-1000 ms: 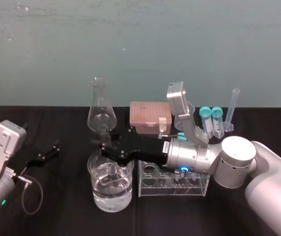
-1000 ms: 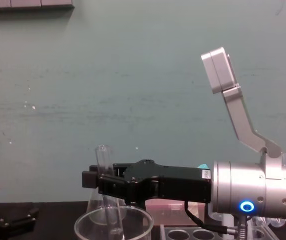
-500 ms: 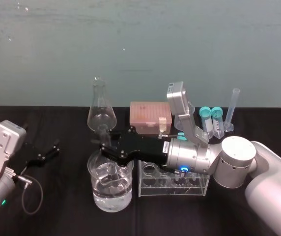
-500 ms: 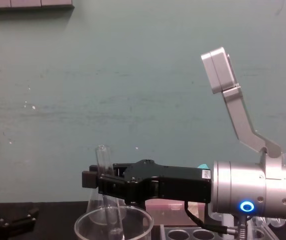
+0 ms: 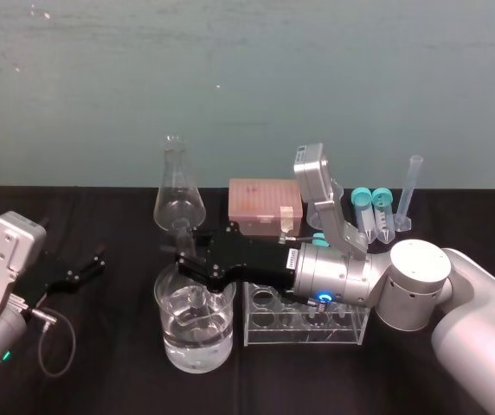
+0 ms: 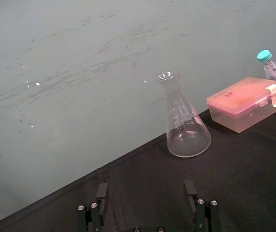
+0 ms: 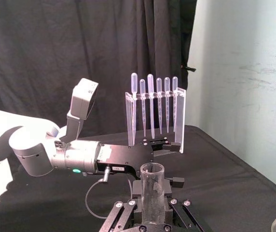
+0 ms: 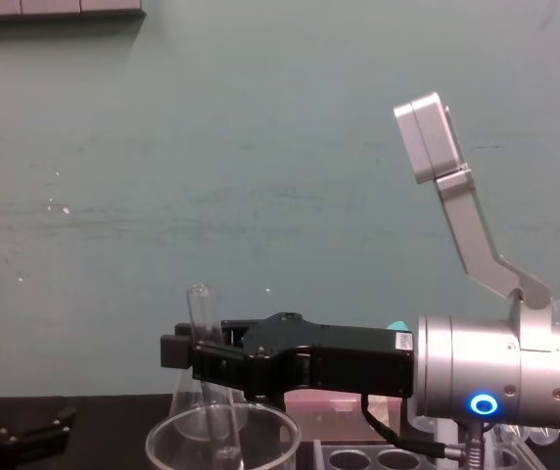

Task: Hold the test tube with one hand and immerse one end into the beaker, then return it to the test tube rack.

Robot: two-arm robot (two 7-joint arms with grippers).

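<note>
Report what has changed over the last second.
Nothing visibly changed. The right gripper still holds the test tube upright, with its lower end inside the beaker. The left gripper stays parked and open, off to the left.

Tabletop [image 5: 100, 380]: covered in black cloth, with a wall behind it.

Front: beaker [image 5: 196, 333], part-filled with clear liquid. Test tube rack [image 5: 273, 322] stands just beside it on the right.

Back row, left to right:
- conical flask [image 5: 178, 194], upright
- pink box [image 5: 256, 199], lid shut
- two teal-capped tubes [image 5: 373, 212], upright, support hidden
- graduated cylinder [image 5: 410, 190], upright

Right wrist view: clear stand holding six pipettes [image 7: 155, 111], standing on the cloth toward the left end.
</note>
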